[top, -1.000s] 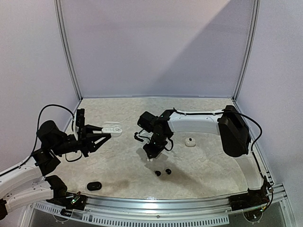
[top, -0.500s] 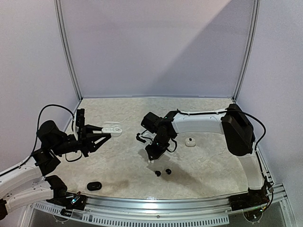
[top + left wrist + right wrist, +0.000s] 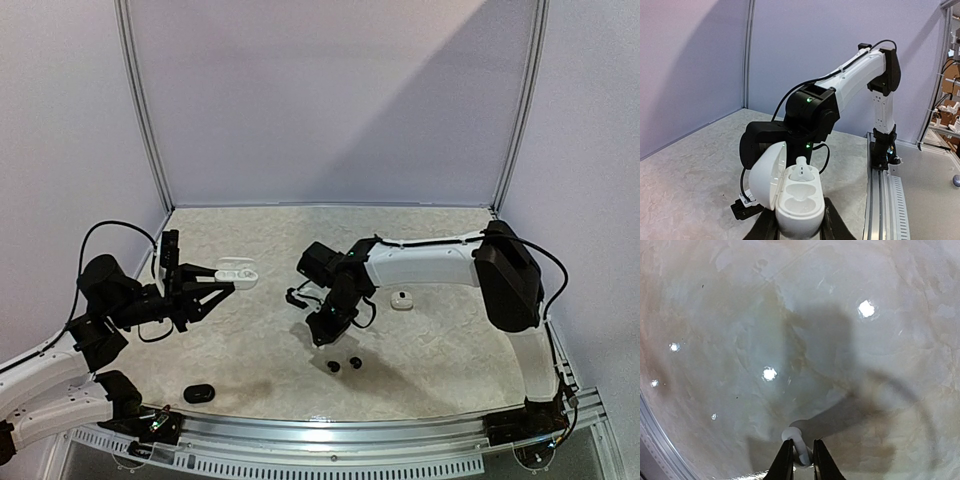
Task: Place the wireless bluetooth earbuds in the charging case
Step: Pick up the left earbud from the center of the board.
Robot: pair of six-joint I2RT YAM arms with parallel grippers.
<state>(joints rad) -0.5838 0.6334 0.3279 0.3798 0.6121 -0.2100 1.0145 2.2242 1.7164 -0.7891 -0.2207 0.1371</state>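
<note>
two robot arms reach over a pale, marbled table (image 3: 450, 350). the left gripper (image 3: 222, 278), at the left side, is clamped on the base of a white charging case (image 3: 799, 205), which it holds up off the table with the lid swung open to one side. one white earbud (image 3: 802, 171) sits upright in the case's far socket. the right gripper (image 3: 801, 450) points down near the middle of the table, its fingers still closing around a second white earbud (image 3: 795, 436). that bud is close to the surface, and whether it touches cannot be told. two round black earbuds (image 3: 333, 366) lie side by side on the table just in front of that gripper. a small white object with a dark spot (image 3: 402, 300) rests to its right. a black oval case (image 3: 199, 393) lies near the front left edge.
</note>
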